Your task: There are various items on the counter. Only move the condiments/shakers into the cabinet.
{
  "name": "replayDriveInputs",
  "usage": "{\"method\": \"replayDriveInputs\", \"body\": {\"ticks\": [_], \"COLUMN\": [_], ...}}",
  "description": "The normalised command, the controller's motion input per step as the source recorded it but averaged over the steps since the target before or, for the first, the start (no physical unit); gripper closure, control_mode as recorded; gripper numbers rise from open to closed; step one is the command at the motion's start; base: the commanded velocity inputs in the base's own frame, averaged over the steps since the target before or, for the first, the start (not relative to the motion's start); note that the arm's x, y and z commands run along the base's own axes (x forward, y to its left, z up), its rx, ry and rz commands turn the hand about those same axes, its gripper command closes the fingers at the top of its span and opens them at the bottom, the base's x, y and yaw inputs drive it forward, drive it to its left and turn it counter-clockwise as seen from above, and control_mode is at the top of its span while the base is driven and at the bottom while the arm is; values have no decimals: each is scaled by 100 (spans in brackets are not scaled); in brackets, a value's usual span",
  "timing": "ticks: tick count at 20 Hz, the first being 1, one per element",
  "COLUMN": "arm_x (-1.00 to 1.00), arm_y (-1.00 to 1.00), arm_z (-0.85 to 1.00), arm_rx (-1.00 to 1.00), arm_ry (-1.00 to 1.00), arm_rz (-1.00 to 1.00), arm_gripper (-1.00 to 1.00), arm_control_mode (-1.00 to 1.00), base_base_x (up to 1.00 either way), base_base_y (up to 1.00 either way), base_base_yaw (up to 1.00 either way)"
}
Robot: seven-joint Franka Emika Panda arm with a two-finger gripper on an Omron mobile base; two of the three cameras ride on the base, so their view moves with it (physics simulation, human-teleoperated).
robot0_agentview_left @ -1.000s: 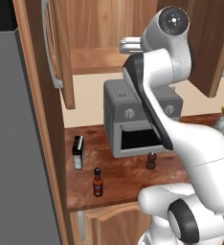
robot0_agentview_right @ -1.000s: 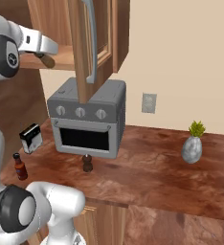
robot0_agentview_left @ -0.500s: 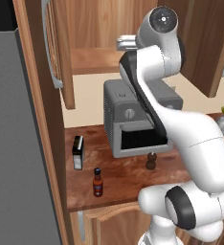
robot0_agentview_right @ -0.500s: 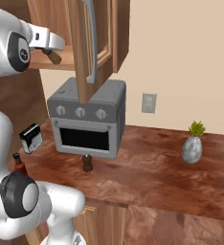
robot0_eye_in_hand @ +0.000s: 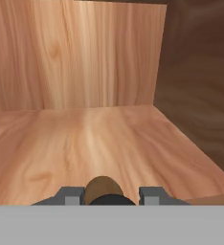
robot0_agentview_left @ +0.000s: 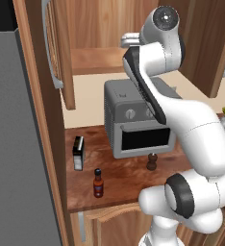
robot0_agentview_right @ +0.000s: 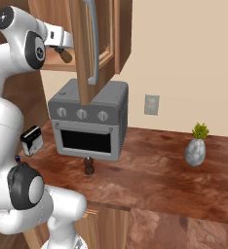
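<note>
My gripper (robot0_eye_in_hand: 109,195) is shut on the tan shaker (robot0_eye_in_hand: 100,185), whose dark cap sits between the two fingertips. It hovers just over the wooden shelf (robot0_eye_in_hand: 99,139) inside the cabinet (robot0_agentview_left: 93,60). From the right base, the gripper (robot0_agentview_right: 62,47) reaches in beside the open door, with the shaker (robot0_agentview_right: 66,56) hanging under it. The dark brown pepper mill (robot0_agentview_left: 152,162) (robot0_agentview_right: 89,166) stands on the counter (robot0_agentview_left: 126,180) in front of the toaster oven. The red sauce bottle (robot0_agentview_left: 98,183) stands near the counter's front left edge.
A grey toaster oven (robot0_agentview_left: 138,120) (robot0_agentview_right: 89,121) sits under the cabinet. A black-and-white box (robot0_agentview_left: 78,153) (robot0_agentview_right: 31,140) stands at the counter's left. The open cabinet doors (robot0_agentview_left: 56,48) (robot0_agentview_right: 89,44) flank the arm. A potted plant in a grey vase (robot0_agentview_right: 196,148) stands far right.
The arm has reached further toward the cabinet, carrying the shaker in over the shelf. The items on the counter have not moved.
</note>
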Motion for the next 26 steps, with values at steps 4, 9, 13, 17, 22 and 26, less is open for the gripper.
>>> {"method": "replayDriveInputs", "body": {"ticks": [4, 9, 13, 17, 22, 26], "arm_x": [49, 48, 50, 50, 57, 49], "arm_y": [-22, -6, -2, -1, 0, 0], "arm_z": [0, -2, -6, -8, 0, -4], "arm_rx": [0, -2, -1, 0, 0, -1], "arm_ry": [0, 0, 0, 8, 11, 3], "arm_rz": [0, 0, 0, 0, 0, 0], "arm_gripper": [100, 100, 100, 100, 100, 100], "arm_control_mode": [-100, -100, -100, -100, -100, -100], "base_base_x": [0, 0, 0, 0, 0, 0], "base_base_y": [0, 0, 0, 0, 0, 0], "base_base_yaw": [0, 0, 0, 0, 0, 0]}}
